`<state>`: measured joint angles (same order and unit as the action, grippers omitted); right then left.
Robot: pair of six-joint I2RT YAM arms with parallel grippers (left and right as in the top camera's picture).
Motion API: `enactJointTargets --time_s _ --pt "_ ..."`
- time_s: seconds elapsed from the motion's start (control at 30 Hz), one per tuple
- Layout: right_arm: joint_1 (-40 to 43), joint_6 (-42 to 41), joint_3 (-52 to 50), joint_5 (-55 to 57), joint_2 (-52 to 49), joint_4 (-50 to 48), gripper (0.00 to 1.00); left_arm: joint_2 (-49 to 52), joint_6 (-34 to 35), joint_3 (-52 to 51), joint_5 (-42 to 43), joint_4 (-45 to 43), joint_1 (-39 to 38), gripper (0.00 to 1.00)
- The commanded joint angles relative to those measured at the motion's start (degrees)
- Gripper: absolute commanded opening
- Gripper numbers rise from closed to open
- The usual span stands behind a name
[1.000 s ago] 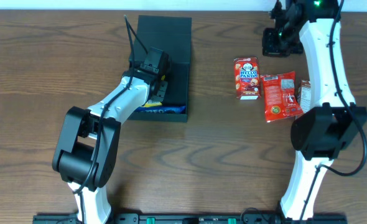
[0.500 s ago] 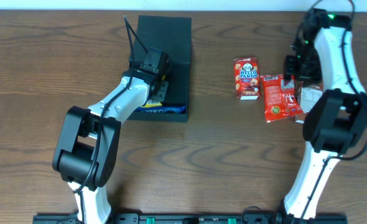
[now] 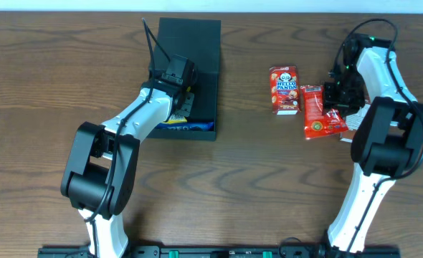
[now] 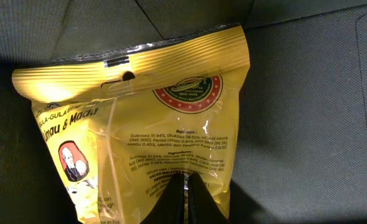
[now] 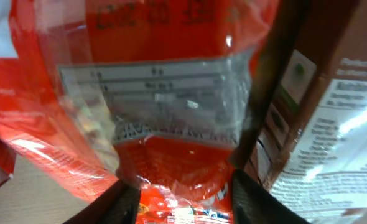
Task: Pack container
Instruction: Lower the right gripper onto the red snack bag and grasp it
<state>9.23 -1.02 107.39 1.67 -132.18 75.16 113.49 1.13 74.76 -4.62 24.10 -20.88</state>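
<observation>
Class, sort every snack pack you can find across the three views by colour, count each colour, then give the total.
Red: 2 (Hello Panda box, red packet)
Yellow: 1 (yellow pack, inside the container)
Blue: 1 (blue pack, also in the container)
Brown: 1 (brown pack, beside the red packet)
Total: 5

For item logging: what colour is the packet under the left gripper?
Yellow packet with a red round emblem, best in the left wrist view.
</observation>
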Motion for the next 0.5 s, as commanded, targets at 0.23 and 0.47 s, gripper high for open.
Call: enactJointTargets --time_s 0.23,0.47 --pt "-0.31 -1.07 0.09 -0.87 -0.24 0.09 0.01 2.01 2.60 -0.11 4.68 0.00 0.24 0.06" --pt "-0.37 -0.70 11.87 -1.62 1.16 4.74 0.01 0.76 4.24 2.45 -1.97 -0.39 0.42 0.06"
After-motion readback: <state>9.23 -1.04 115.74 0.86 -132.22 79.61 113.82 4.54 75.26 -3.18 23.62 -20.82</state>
